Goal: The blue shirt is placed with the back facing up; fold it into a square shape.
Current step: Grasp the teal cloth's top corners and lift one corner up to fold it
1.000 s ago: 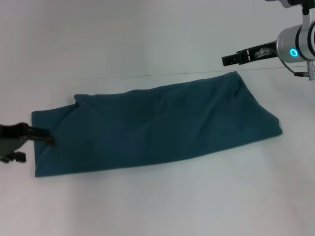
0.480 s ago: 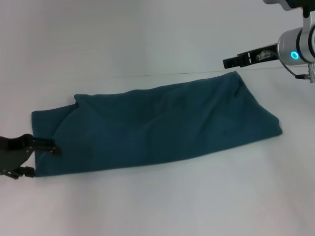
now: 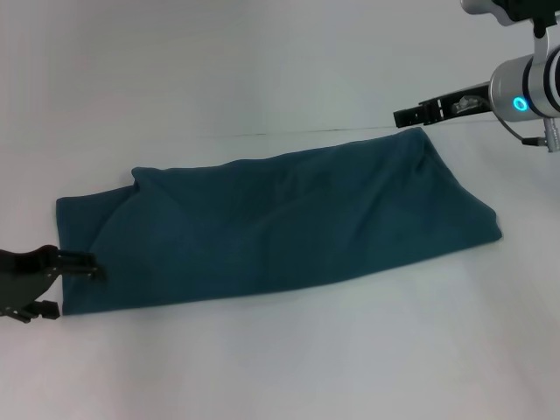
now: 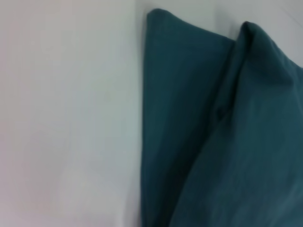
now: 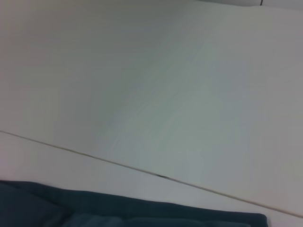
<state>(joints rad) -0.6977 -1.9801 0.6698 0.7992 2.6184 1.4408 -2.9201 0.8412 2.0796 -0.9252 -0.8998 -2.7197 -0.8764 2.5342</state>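
A: Where was the blue shirt (image 3: 280,223)?
B: Folded into a long band on the table (image 3: 289,367), its end just beside the left gripper (image 3: 74,282), released. The right gripper (image 3: 407,115) hovered above the far corner; fingers open.

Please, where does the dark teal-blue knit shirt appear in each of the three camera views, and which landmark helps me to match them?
Head view: the dark teal-blue knit shirt lies as a long folded band across the middle of the white table.
Left wrist view: it fills the right half.
Right wrist view: only a strip along the bottom edge.
Shared landmark: the shirt's folded edge against the white table.
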